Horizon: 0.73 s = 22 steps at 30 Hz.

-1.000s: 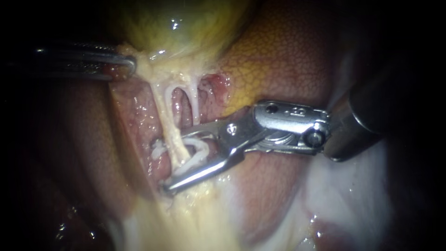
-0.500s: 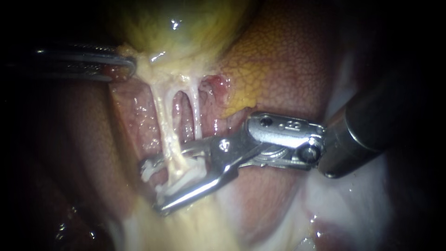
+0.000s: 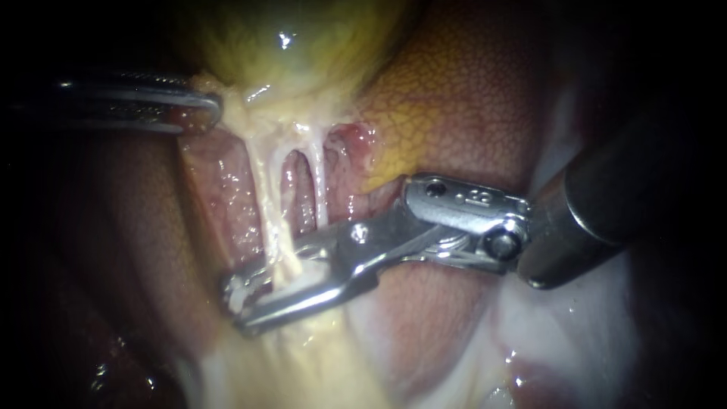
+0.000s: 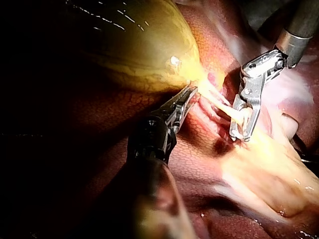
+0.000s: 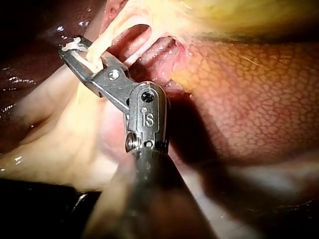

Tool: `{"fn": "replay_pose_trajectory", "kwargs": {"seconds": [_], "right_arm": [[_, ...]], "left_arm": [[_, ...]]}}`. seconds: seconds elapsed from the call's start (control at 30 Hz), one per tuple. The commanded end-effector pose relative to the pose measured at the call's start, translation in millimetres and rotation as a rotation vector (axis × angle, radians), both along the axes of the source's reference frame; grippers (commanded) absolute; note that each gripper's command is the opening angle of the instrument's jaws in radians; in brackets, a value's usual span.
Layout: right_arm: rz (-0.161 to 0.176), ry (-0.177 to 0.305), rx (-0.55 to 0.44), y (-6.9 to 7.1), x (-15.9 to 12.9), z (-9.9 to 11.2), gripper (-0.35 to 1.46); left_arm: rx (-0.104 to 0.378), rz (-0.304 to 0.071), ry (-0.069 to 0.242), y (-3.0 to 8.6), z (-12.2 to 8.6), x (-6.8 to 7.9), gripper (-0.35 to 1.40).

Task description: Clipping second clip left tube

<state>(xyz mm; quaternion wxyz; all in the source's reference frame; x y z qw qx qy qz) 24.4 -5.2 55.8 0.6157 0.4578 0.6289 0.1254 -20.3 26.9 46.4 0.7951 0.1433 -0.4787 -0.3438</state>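
Note:
Two pale tubes run down from the yellow-green gallbladder point(image 3: 288, 45): the left tube point(image 3: 265, 204) and the thinner right tube point(image 3: 319, 182). My right instrument point(image 3: 236, 304) reaches in from the right, its jaws on either side of the left tube's lower end. A white clip point(image 3: 307, 282) sits between them, pressed from both sides. The right wrist view shows these jaws point(image 5: 72, 47) round the same strand. My left instrument point(image 3: 212, 106) holds the tissue at the gallbladder's neck, jaws shut on it, as the left wrist view point(image 4: 192, 92) also shows.
Mottled orange-red liver point(image 3: 469, 98) lies behind and to the right of the tubes. Pale yellow fatty tissue point(image 3: 303, 363) spreads below the clip site. Whitish tissue point(image 3: 560, 318) lies under the right instrument's shaft.
My right instrument has slid leftward across the left tube and its jaws have drawn closer together on the clip. The left instrument has held still.

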Motion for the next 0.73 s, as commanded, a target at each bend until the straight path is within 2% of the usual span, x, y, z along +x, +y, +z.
{"fn": "replay_pose_trajectory", "kwargs": {"seconds": [0.03, 0.1, 0.73], "right_arm": [[-0.001, -0.003, 0.006, 0.0, 0.0, 0.0, -0.19], [-0.007, -0.015, 0.033, 0.0, 0.0, 0.0, -0.35], [-0.011, -0.031, 0.063, 0.0, 0.1, 0.3, -0.35]], "left_arm": [[0.000, 0.000, 0.000, 0.0, 0.0, 0.0, -0.35], [0.000, 0.000, 0.000, 0.0, 0.0, 0.0, -0.35], [0.000, -0.001, 0.000, 0.0, 0.0, -0.1, -0.35]]}}
